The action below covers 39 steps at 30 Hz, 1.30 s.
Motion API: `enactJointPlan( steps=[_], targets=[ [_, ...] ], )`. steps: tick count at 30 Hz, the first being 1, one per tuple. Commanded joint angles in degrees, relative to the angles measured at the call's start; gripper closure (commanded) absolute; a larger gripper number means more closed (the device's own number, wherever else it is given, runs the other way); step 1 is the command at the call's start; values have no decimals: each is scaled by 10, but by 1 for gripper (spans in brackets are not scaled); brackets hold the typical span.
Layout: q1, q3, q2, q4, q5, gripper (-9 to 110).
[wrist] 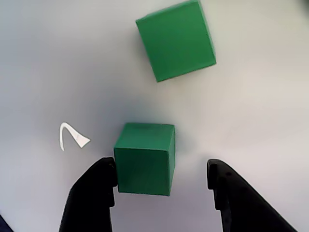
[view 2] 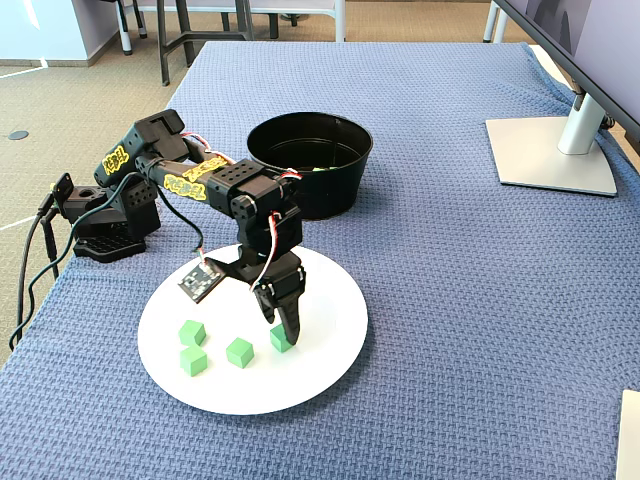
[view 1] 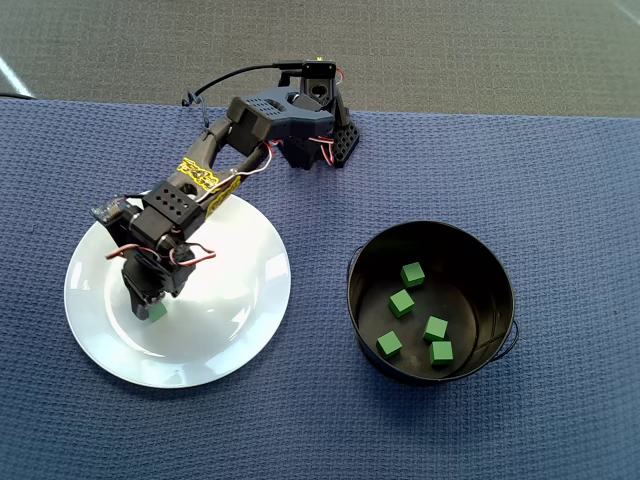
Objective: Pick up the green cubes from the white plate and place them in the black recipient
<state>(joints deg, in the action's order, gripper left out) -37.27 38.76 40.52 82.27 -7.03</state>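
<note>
The white plate [view 1: 230, 300] lies at the left in the overhead view, with my gripper [view 1: 152, 308] low over its centre. The wrist view has one green cube [wrist: 145, 157] between my open fingers: the left finger [wrist: 99, 188] touches it, the right finger [wrist: 227, 193] stands apart. A second cube [wrist: 175, 39] lies just beyond on the plate [wrist: 251, 121]. From the fixed view, several green cubes sit on the plate [view 2: 320, 310], one [view 2: 281, 340] at my gripper [view 2: 285, 335]. The black recipient [view 1: 480, 270] holds several cubes, such as one [view 1: 412, 274].
The arm's base [view 2: 110, 225] stands behind the plate on the blue woven cloth [view 2: 450, 300]. The black recipient [view 2: 320, 195] sits just past the plate in the fixed view. A monitor stand [view 2: 550, 150] is at the far right. Cables [view 2: 30, 270] trail off the table's left edge.
</note>
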Motion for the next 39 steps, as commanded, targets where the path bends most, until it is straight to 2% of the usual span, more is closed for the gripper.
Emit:
enactJointPlan(
  steps=[1,8,15,26,33,37,39],
  targets=[
    [-11,-33,3,-6,-10,88],
    [-14,-32,3,-8,-19,101],
    [-7,-16,20,-4,-20,101],
    [94,321,405,-61,-19,102],
    [226,417,606,-46,-13,102],
    [330,437,672,-39,-10,102],
    [401,473,696,-72,-4,102]
  ],
)
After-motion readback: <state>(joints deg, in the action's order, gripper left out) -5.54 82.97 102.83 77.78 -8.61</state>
